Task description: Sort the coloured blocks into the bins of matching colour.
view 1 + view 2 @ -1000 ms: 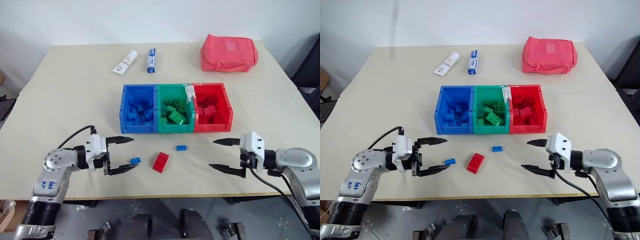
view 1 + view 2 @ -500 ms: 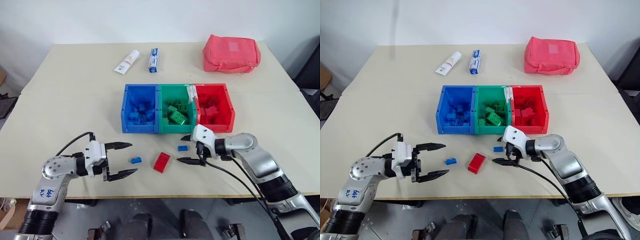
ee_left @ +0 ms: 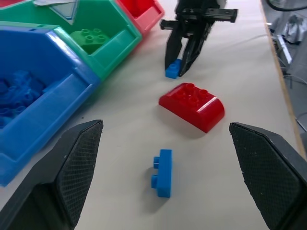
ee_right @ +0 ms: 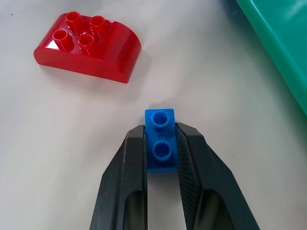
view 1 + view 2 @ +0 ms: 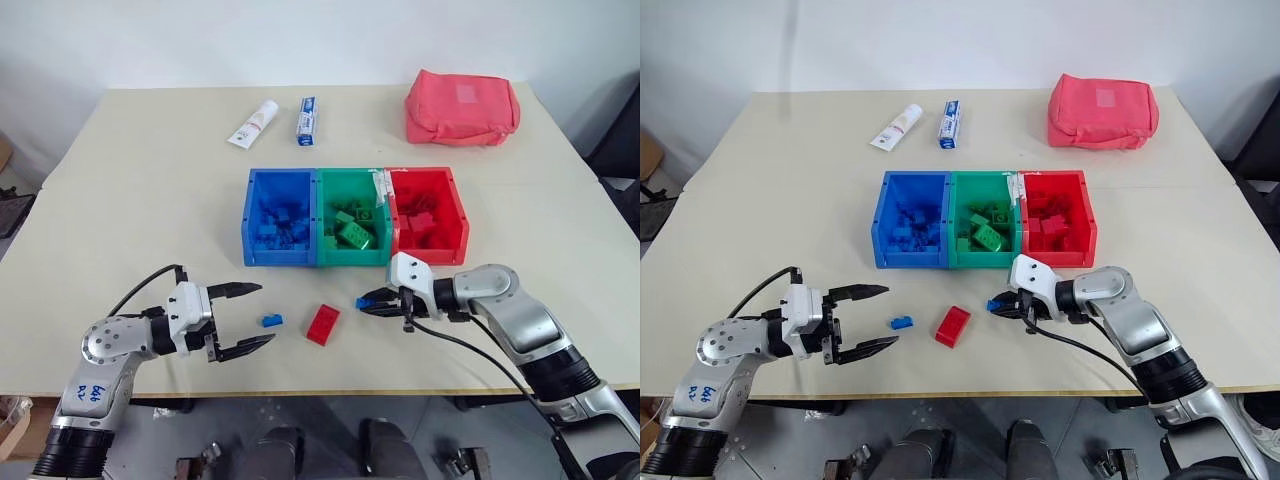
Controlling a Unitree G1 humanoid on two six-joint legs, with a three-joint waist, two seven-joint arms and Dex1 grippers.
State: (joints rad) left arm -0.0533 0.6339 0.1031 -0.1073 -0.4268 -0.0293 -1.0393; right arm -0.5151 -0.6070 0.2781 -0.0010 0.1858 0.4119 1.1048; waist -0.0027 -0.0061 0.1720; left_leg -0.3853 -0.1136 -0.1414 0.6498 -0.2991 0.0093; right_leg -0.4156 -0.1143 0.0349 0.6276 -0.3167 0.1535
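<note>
Right gripper (image 4: 160, 143) clamped on small blue two-stud plastic brick (image 4: 160, 144), down on beige tabletop (image 5: 140, 200) just in front of green plastic bin (image 5: 352, 232). Left gripper (image 5: 248, 317) jaws wide, empty, near second small blue brick (image 5: 270, 320); rounded red studded brick (image 5: 322, 324) between.

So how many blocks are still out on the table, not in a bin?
3. One small blue block is pinched in the right end effector, another blue block lies near the left end effector, and the red block sits between them.
</note>
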